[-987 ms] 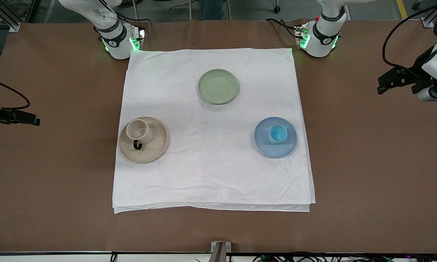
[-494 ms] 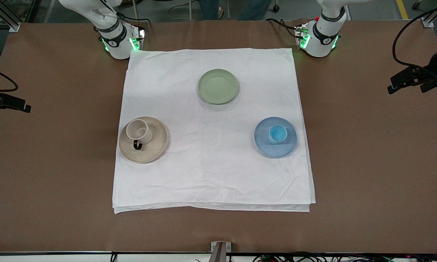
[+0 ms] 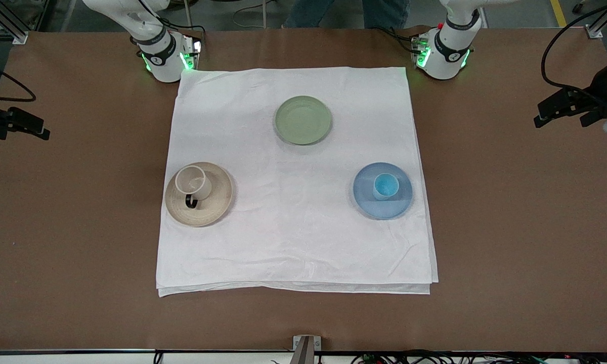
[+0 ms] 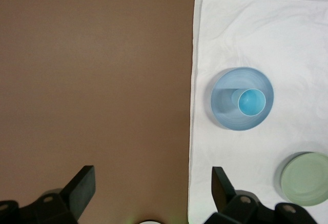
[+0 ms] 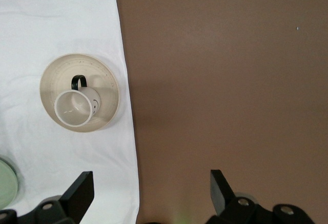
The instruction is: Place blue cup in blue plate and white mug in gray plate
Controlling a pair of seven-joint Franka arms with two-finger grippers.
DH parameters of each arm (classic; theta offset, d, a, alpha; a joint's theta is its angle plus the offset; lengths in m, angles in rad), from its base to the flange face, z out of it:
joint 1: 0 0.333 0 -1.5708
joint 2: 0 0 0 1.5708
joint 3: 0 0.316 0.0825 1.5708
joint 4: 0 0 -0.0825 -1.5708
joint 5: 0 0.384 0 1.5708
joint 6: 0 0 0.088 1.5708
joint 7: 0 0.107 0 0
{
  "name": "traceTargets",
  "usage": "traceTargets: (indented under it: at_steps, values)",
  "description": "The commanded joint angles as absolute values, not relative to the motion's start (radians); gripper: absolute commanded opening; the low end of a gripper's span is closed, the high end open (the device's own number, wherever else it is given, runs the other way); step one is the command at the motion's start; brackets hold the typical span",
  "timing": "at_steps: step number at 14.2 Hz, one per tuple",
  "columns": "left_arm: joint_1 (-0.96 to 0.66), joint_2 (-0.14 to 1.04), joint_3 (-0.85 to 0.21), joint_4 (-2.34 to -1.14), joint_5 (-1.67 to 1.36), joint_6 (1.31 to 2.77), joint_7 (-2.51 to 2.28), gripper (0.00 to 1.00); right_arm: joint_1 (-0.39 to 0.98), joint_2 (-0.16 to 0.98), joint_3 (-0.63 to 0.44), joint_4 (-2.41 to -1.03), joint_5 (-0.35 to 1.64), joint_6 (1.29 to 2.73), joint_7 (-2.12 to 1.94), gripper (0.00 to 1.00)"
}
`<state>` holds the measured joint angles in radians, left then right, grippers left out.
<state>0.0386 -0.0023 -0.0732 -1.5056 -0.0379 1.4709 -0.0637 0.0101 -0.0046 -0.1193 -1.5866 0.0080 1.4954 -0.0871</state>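
Observation:
The blue cup [image 3: 385, 186] stands upright in the blue plate [image 3: 368, 201] on the white cloth, toward the left arm's end; both show in the left wrist view, cup [image 4: 251, 102] in plate [image 4: 225, 93]. The white mug [image 3: 192, 182], dark handle toward the front camera, stands in the gray plate [image 3: 217, 202] toward the right arm's end; the right wrist view shows the mug [image 5: 75, 109] in its plate [image 5: 105, 75]. My left gripper [image 3: 549, 114] is open and empty over bare table at the left arm's end [image 4: 154, 185]. My right gripper [image 3: 30, 126] is open and empty over bare table at the right arm's end [image 5: 151, 188].
A sage-green plate [image 3: 303, 120] lies empty on the white cloth [image 3: 293, 242], nearer the arm bases. Brown table surface [image 3: 511, 227] surrounds the cloth. A person's legs show at the table's edge between the arm bases.
Both grippers have drawn back and risen slightly at the table's ends. The cups and plates have not moved.

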Motion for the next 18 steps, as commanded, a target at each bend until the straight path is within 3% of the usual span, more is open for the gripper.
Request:
traceTargets:
  at_steps: [1, 5, 18]
  values:
    - [0.038, -0.021, -0.072, -1.519, -0.044, 1.463, -0.055, 1.0, 0.008, -0.077, -0.101, -1.635, -0.017, 1.479, -0.081, 1.0]
    - [0.037, -0.011, -0.074, -1.509, -0.017, 1.465, -0.054, 1.0, 0.009, -0.132, -0.101, -1.637, -0.017, 1.442, -0.084, 1.0]
    - [0.029, -0.005, -0.087, -1.496, 0.003, 1.463, -0.058, 1.0, 0.009, -0.123, -0.087, -1.615, -0.054, 1.456, -0.138, 1.0]
